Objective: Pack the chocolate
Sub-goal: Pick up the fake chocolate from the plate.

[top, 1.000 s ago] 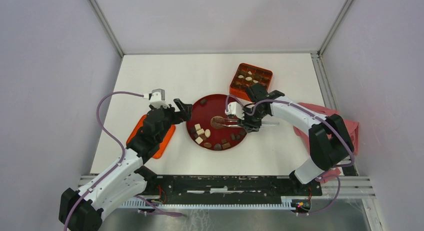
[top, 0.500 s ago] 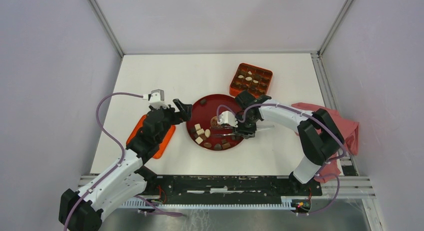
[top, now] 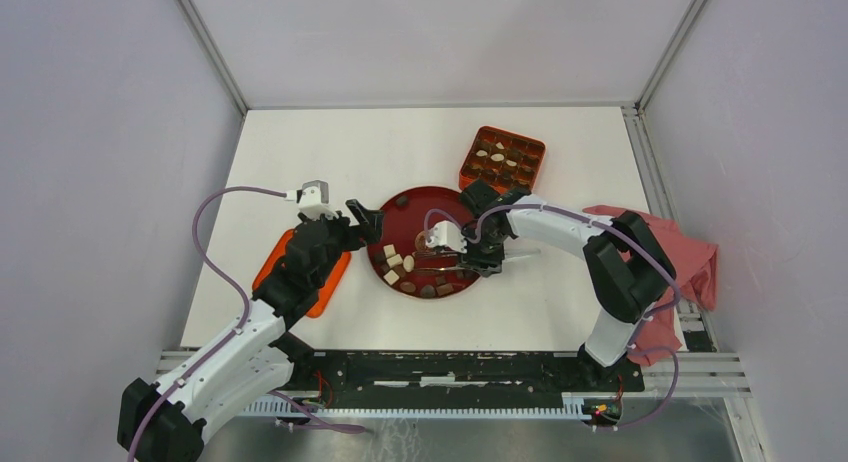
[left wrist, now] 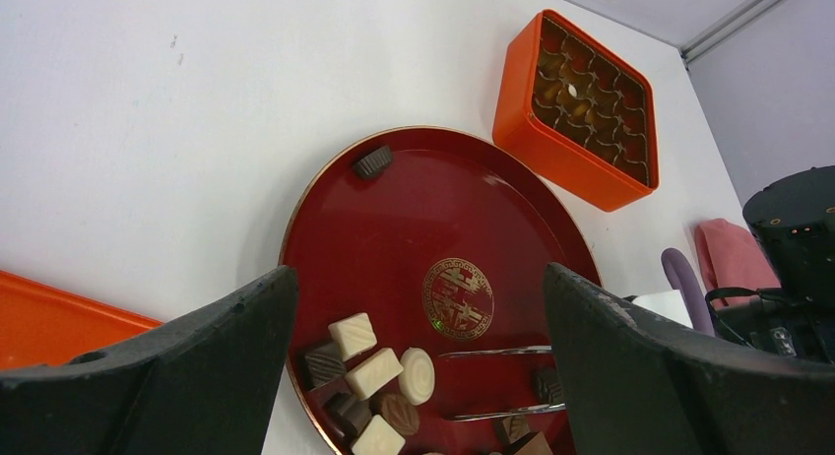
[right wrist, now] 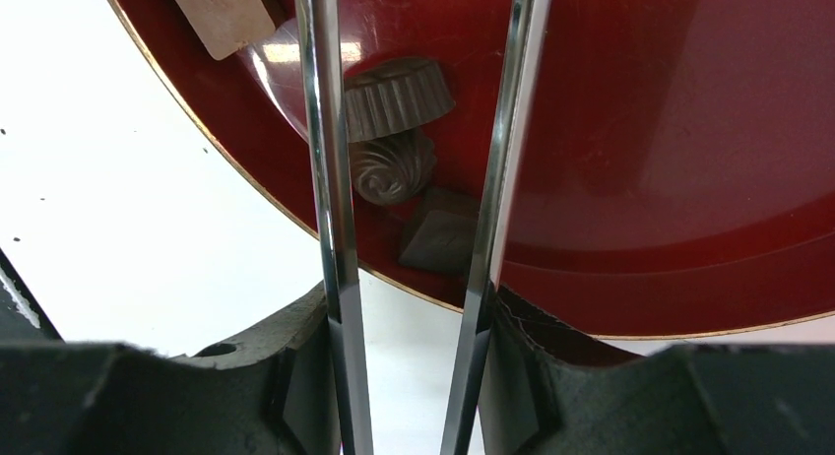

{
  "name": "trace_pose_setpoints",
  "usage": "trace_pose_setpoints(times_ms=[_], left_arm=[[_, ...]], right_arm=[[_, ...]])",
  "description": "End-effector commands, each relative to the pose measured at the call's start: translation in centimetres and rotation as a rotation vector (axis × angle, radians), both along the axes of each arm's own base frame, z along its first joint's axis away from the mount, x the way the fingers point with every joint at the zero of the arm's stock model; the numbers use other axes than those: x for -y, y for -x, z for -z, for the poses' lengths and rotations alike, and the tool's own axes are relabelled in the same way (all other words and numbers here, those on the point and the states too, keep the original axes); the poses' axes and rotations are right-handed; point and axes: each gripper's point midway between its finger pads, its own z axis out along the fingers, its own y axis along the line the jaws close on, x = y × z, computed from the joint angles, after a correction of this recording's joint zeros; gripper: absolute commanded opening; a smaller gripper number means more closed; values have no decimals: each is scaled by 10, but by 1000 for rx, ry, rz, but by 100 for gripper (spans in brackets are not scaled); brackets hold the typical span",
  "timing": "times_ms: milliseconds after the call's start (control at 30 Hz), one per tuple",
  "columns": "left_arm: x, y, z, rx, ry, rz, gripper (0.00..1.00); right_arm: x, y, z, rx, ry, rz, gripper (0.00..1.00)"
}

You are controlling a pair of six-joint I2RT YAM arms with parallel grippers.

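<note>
The chocolate lies as loose dark, light brown and cream pieces on the near part of a red plate; one dark piece sits alone at its far rim. My right gripper is shut on metal tongs, which reach left over the plate. The two tong arms stand apart, with a fluted dark piece, a swirl piece and a square one between them, none pinched. My left gripper hangs open at the plate's left rim, holding nothing.
An orange gridded box with several pieces in its compartments stands behind the plate to the right. A flat orange lid lies under my left arm. A pink cloth lies at the right table edge.
My right arm has moved the tongs slightly left and toward the plate's near side. The tong arms have spread a little. The plate has slid slightly left. The left arm has stayed put.
</note>
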Motion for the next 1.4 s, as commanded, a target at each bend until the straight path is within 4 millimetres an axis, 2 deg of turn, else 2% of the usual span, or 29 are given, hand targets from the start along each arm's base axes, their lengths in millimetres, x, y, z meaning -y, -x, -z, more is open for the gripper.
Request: trace_pose_setpoints(times_ms=[0, 333, 600, 867, 1367], left_arm=[[1, -2, -14, 36, 60, -9, 98], [1, -2, -14, 39, 62, -9, 98], [-4, -1, -13, 34, 68, -36, 98], [-4, -1, -13, 35, 69, -37, 98], [-4, -1, -13, 38, 71, -37, 98]], right_arm=[[-19, -8, -16, 15, -63, -4, 49], [-24, -13, -42, 22, -74, 23, 48], [-26, -15, -30, -23, -30, 34, 48], [-25, -14, -25, -36, -10, 26, 49], [-35, -23, -19, -17, 30, 32, 50]])
